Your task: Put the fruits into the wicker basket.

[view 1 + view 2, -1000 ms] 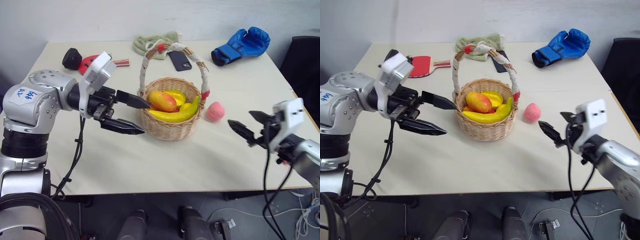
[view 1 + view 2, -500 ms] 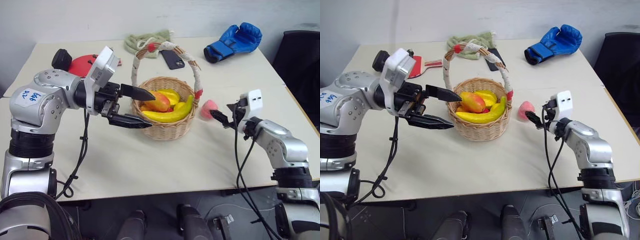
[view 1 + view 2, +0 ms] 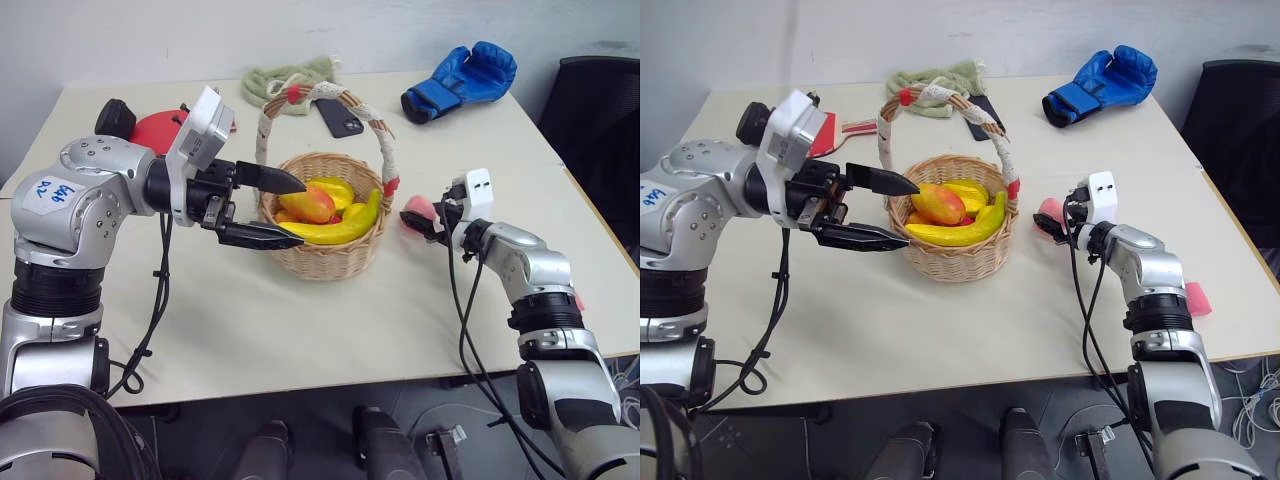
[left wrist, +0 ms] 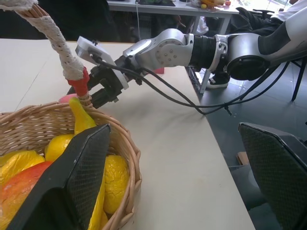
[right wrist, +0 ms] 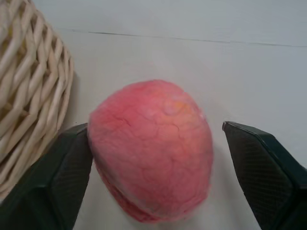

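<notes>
Left eye view: the round pink peach-like fruit [image 3: 419, 210] sat on the pale beige tabletop [image 3: 300, 330], just beside the round tan wicker basket [image 3: 325, 262] on its right, and the right gripper [image 3: 424, 226] was at it, black fingers straddling the fruit; this arm was clearly the nearer one. The left gripper [image 3: 282, 208] hovered at the basket's left rim, jaws spread wide and empty, one finger over the rim and one outside it. Curved yellow banana [image 3: 345, 224] and an orange-red mango-like fruit [image 3: 310, 203] already lay in the basket. Right eye view: same layout; a blue boxing glove [image 3: 1102, 82], a dark phone [image 3: 985, 108], a green cloth [image 3: 930, 78] and a red paddle [image 3: 820, 135] lay well apart at the far side, and a small pink cylinder block [image 3: 1196, 298] lay near the right edge behind the right arm. Left wrist view: the right gripper sat just past the basket's cord-wrapped handle [image 4: 62, 48], so a lift would need to clear it. Right wrist view: the peach filled the gap between the fingers [image 5: 67, 172], one touching or nearly touching, the other apart, so part-open and not yet clamped; the basket wall was right alongside. Judgement: close, lift, swing left over the rim.
</notes>
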Controlling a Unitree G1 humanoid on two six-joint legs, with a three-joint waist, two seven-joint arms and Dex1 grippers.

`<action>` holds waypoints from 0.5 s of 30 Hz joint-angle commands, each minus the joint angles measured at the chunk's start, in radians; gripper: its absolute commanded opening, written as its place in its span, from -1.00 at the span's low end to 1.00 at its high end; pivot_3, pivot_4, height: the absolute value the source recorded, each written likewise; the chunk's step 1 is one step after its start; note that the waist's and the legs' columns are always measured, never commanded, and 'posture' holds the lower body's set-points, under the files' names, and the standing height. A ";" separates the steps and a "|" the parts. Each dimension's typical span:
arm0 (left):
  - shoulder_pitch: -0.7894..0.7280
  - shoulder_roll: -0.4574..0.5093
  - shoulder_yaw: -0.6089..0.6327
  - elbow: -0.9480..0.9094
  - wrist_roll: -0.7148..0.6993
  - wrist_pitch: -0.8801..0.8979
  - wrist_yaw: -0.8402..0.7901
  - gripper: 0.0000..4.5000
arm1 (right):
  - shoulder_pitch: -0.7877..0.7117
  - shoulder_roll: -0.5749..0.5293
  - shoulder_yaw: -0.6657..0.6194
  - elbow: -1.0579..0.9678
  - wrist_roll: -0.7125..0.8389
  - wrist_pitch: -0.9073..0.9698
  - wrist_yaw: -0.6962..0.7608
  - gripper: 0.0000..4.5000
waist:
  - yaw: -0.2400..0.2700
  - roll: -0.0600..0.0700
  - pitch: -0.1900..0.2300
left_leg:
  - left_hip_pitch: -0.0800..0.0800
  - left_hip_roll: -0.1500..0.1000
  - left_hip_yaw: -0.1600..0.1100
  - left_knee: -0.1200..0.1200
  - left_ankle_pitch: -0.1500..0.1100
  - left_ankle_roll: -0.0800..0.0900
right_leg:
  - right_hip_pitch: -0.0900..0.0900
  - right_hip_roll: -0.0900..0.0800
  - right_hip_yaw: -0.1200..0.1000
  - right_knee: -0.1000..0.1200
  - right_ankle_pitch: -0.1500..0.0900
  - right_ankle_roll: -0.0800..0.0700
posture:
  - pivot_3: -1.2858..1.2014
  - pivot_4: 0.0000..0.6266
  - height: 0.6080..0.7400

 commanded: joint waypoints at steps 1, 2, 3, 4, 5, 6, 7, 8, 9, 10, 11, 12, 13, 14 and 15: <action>-0.027 0.003 0.032 -0.010 -0.014 -0.009 0.006 1.00 | -0.004 0.011 -0.030 -0.040 0.014 -0.011 0.040 0.36 | 0.000 0.000 0.000 | 0.000 0.000 0.000 0.000 0.000 0.000 | 0.000 0.000 0.000 0.000 0.000 0.000 | 0.03 -0.52 1.00; -0.027 0.002 0.031 -0.006 -0.012 -0.011 0.007 1.00 | 0.010 0.010 -0.037 -0.070 0.021 -0.001 0.043 0.27 | 0.000 0.000 0.000 | 0.000 0.000 0.000 0.000 0.000 0.000 | 0.000 0.000 0.000 0.000 0.000 0.000 | 0.03 -0.52 1.00; -0.027 0.001 0.030 -0.003 -0.010 -0.012 0.011 1.00 | 0.028 0.005 -0.044 -0.107 0.025 0.008 0.042 0.18 | 0.000 0.000 0.000 | 0.000 0.000 0.000 0.000 0.000 0.000 | 0.000 0.000 0.000 0.000 0.000 0.000 | 0.03 -0.52 1.00; -0.025 0.000 0.031 -0.001 -0.008 -0.014 0.016 1.00 | 0.057 -0.003 -0.055 -0.161 0.033 0.021 0.039 0.13 | 0.000 0.000 0.000 | 0.000 0.000 0.000 0.000 0.000 0.000 | -0.001 0.000 0.000 0.001 0.000 0.000 | 0.03 -0.52 1.00; -0.023 -0.002 0.035 0.000 -0.010 -0.012 0.023 1.00 | 0.103 -0.016 -0.075 -0.251 0.053 0.050 0.037 0.13 | 0.001 0.000 0.000 | 0.000 0.000 0.000 0.000 0.000 0.000 | -0.001 0.000 0.000 0.001 0.000 0.000 | 0.03 -0.52 1.00; -0.023 -0.004 0.037 0.001 -0.011 -0.009 0.028 1.00 | 0.136 -0.025 -0.091 -0.314 0.068 0.072 0.035 0.13 | 0.003 0.000 0.000 | 0.000 0.000 0.000 0.000 0.000 0.000 | -0.001 0.000 0.000 0.001 0.000 0.000 | 0.03 -0.52 1.00; -0.020 -0.004 0.040 0.003 -0.013 -0.008 0.031 1.00 | 0.195 -0.045 -0.115 -0.425 0.091 0.136 0.016 0.13 | 0.006 0.000 0.000 | -0.001 0.000 0.000 0.000 0.000 0.000 | -0.001 0.000 -0.001 0.001 0.000 0.000 | 0.03 -0.52 1.00; -0.017 -0.002 0.042 0.005 -0.012 -0.008 0.033 1.00 | 0.255 -0.067 -0.130 -0.535 0.113 0.198 0.005 0.13 | 0.007 0.000 0.000 | -0.002 0.000 -0.001 0.000 0.000 0.000 | -0.001 -0.001 -0.001 0.000 0.000 0.000 | 0.03 -0.52 1.00; -0.014 0.001 0.044 0.008 -0.012 -0.008 0.034 1.00 | 0.322 -0.090 -0.147 -0.658 0.149 0.252 0.007 0.13 | 0.009 0.000 0.000 | -0.002 0.000 -0.001 0.001 0.000 0.000 | -0.001 -0.001 -0.001 0.001 0.000 0.000 | 0.03 -0.52 1.00; -0.011 0.003 0.047 0.011 -0.011 -0.008 0.034 1.00 | 0.380 -0.110 -0.163 -0.776 0.195 0.311 0.012 0.13 | 0.013 0.001 0.000 | -0.003 -0.001 -0.001 0.001 0.000 0.000 | -0.001 -0.002 -0.002 0.001 0.000 0.000 | 0.03 -0.52 1.00; -0.009 0.006 0.049 0.015 -0.010 -0.007 0.033 1.00 | 0.427 -0.126 -0.178 -0.887 0.250 0.361 0.018 0.13 | 0.014 0.001 0.000 | -0.003 -0.001 -0.001 0.001 0.000 0.001 | -0.002 -0.002 -0.002 0.000 0.000 0.000 | 0.03 -0.52 1.00; -0.007 0.008 0.051 0.018 -0.009 -0.007 0.032 1.00 | 0.456 -0.135 -0.191 -0.961 0.291 0.399 0.016 0.13 | 0.011 0.001 0.000 | -0.003 -0.001 -0.001 0.001 -0.001 0.001 | -0.002 -0.002 -0.002 0.000 0.000 0.000 | 0.03 -0.52 1.00; -0.007 0.010 0.052 0.022 -0.008 -0.008 0.032 1.00 | 0.469 -0.140 -0.198 -1.024 0.331 0.435 0.008 0.13 | 0.006 0.001 0.000 | -0.003 0.000 0.000 0.002 -0.001 0.001 | -0.001 -0.001 -0.002 0.001 0.000 0.000 | 0.03 -0.52 1.00; -0.007 0.013 0.053 0.029 -0.006 -0.010 0.029 1.00 | 0.455 -0.130 -0.194 -1.095 0.389 0.477 -0.014 0.13 | 0.000 0.001 0.000 | -0.002 -0.001 0.001 0.002 -0.001 0.001 | -0.001 -0.002 -0.001 0.001 0.001 0.000 | 0.03 -0.52 1.00; -0.007 0.014 0.053 0.035 -0.004 -0.013 0.028 1.00 | 0.433 -0.118 -0.186 -1.142 0.429 0.508 -0.035 0.13 | -0.002 0.001 0.000 | 0.000 0.000 0.004 0.002 -0.001 0.001 | -0.001 -0.001 0.001 0.001 0.001 0.000 | 0.03 -0.52 1.00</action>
